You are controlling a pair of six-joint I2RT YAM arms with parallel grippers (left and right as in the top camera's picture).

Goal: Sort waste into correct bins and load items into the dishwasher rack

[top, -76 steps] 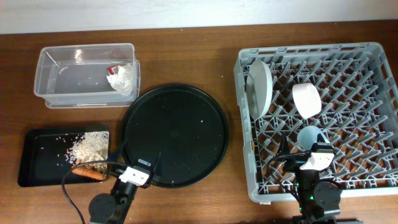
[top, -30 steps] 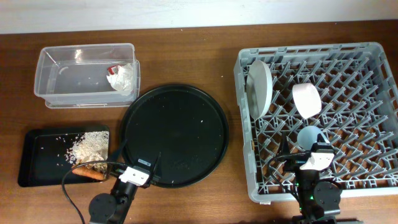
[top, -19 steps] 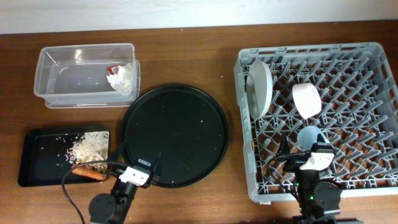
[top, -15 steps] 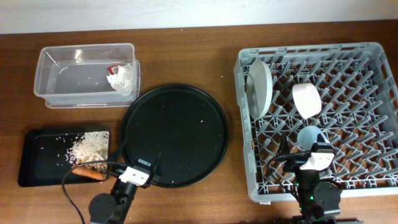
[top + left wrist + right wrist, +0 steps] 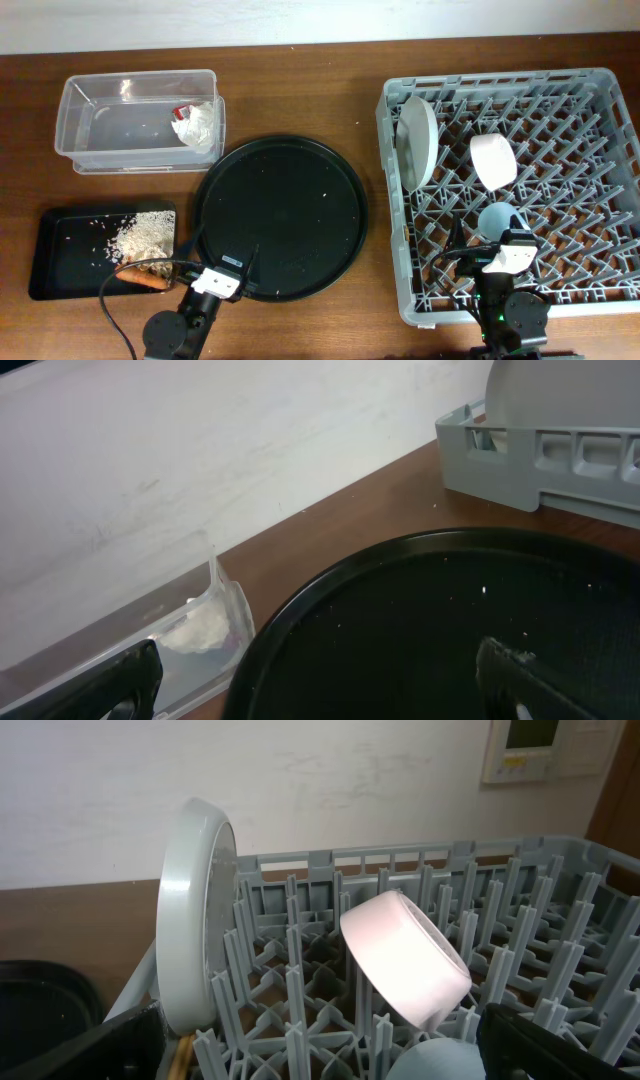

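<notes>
The clear tub (image 5: 70,130) holds the white napkin (image 5: 197,127) and the red wrapper (image 5: 183,111). The shallow black tray (image 5: 60,265) holds rice (image 5: 145,235) and the orange food piece (image 5: 150,281). The grey rack (image 5: 590,90) holds the plate (image 5: 417,140) on edge, the white bowl (image 5: 493,160) and the light-blue cup (image 5: 500,220). My left gripper (image 5: 215,278) is open and empty at the near rim of the round tray; its view (image 5: 320,705) shows the napkin (image 5: 198,628). My right gripper (image 5: 503,255) is open and empty over the rack's near side (image 5: 320,1065), facing plate (image 5: 195,920), bowl (image 5: 405,960) and cup (image 5: 440,1060).
A large round black tray (image 5: 280,215) with a few crumbs lies between the bins and the rack, and fills the lower right of the left wrist view (image 5: 400,620). A wooden stick (image 5: 186,1055) lies in the rack under the plate. The wall runs along the table's far edge.
</notes>
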